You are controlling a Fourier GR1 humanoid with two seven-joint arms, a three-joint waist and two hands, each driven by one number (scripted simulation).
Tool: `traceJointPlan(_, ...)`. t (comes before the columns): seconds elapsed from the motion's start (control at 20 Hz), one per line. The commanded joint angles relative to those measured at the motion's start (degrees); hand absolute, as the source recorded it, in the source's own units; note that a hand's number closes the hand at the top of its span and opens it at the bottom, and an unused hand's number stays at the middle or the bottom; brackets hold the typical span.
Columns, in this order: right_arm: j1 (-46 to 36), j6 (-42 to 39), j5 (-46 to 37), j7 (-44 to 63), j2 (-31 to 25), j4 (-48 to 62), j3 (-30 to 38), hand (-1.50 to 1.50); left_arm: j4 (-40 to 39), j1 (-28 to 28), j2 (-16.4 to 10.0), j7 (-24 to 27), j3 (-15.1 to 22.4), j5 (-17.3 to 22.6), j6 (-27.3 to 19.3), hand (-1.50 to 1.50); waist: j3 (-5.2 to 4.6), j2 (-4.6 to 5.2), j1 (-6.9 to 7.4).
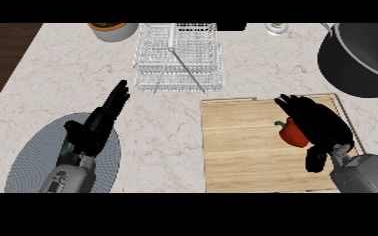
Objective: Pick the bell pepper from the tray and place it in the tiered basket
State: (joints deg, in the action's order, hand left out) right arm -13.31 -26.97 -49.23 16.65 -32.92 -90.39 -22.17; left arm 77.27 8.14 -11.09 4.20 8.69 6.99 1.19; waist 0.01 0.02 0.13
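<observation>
R hand (319, 127) sits against bell pepper (293, 134) on wooden tray (244, 150), prob. lined up to grab; not closed yet. L hand (100, 122) open, idle over grey plate (29, 165). Tiered basket (179, 57) just beyond tray.

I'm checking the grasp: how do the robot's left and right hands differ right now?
The left hand has straight fingers and holds nothing; the right hand rests its open fingers against the red bell pepper. The left hand is over the grey plate; the right hand is over the wooden tray. Both are black and come in from the view's lower edge.
</observation>
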Motion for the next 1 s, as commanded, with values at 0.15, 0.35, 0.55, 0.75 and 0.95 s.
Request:
traceJointPlan(0.15,1.08,0.05,-4.22,-7.91,0.99,4.1,4.82,-1.5,5.03,-3.0,0.5,-1.78,-1.04,-1.9,1.44,0.0,0.0,-0.05,0.01)
traceJointPlan(0.35,-2.26,3.52,-8.33,-10.44,5.11,12.48,5.0,-1.5,-1.78,0.81,0.85,0.81,-4.16,-1.34,3.72,0.0,0.0,0.05,0.09)
traceJointPlan(0.55,2.77,8.09,-4.28,-16.39,6.64,7.84,5.58,1.5,0.25,-0.74,1.06,0.53,-3.77,-2.17,2.63,0.0,0.02,0.01,-0.16)
traceJointPlan(0.75,-1.12,8.01,-7.7,-18.82,8.82,11.81,6.46,1.5,-2.0,0.15,3.4,1.12,-3.03,-4.22,2.67,0.0,-0.01,0.02,-0.03)
traceJointPlan(0.95,2.02,8.11,-8.34,-20.52,8.75,7.35,8.21,1.5,-0.57,-1.62,1.26,1.3,-5.34,-3.1,5.73,0.0,-0.01,-0.05,-0.15)
